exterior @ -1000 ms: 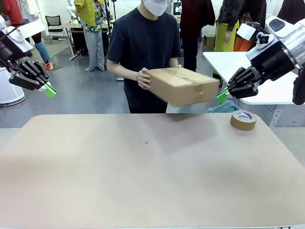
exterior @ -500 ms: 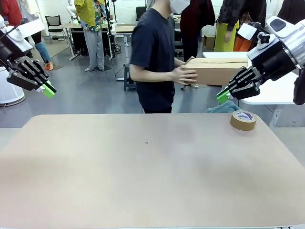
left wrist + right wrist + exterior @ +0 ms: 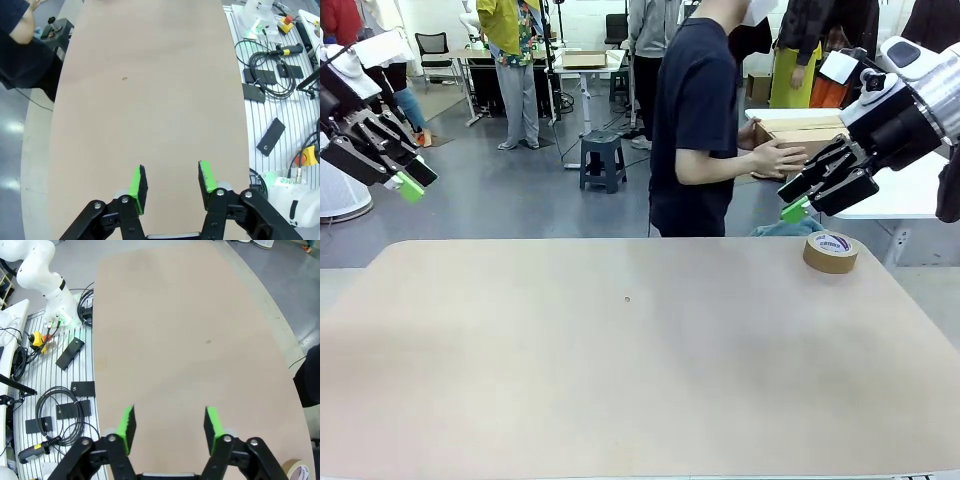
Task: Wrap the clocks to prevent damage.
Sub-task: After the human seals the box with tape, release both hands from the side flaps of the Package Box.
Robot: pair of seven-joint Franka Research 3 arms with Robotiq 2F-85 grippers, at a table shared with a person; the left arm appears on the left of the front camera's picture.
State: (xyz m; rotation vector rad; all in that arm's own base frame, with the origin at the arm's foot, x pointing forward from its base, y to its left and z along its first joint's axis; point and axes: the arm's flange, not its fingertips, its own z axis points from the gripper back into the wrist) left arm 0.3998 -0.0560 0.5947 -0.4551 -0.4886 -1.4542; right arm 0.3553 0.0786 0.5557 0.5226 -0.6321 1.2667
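fingers apart, box carried off

both arms hang raised off the worktop (image 3: 620, 340). the left gripper (image 3: 170, 181) and right gripper (image 3: 169, 426) each have fingers spread with nothing between them. the person (image 3: 695, 120) at the far side holds a box (image 3: 800, 132), turned away. a tape roll (image 3: 830, 252) sits on the worktop's far right corner. no wrapped clocks can be made out, so their place relative to the fingers cannot be told. best to hold clear until the bundle is set down.
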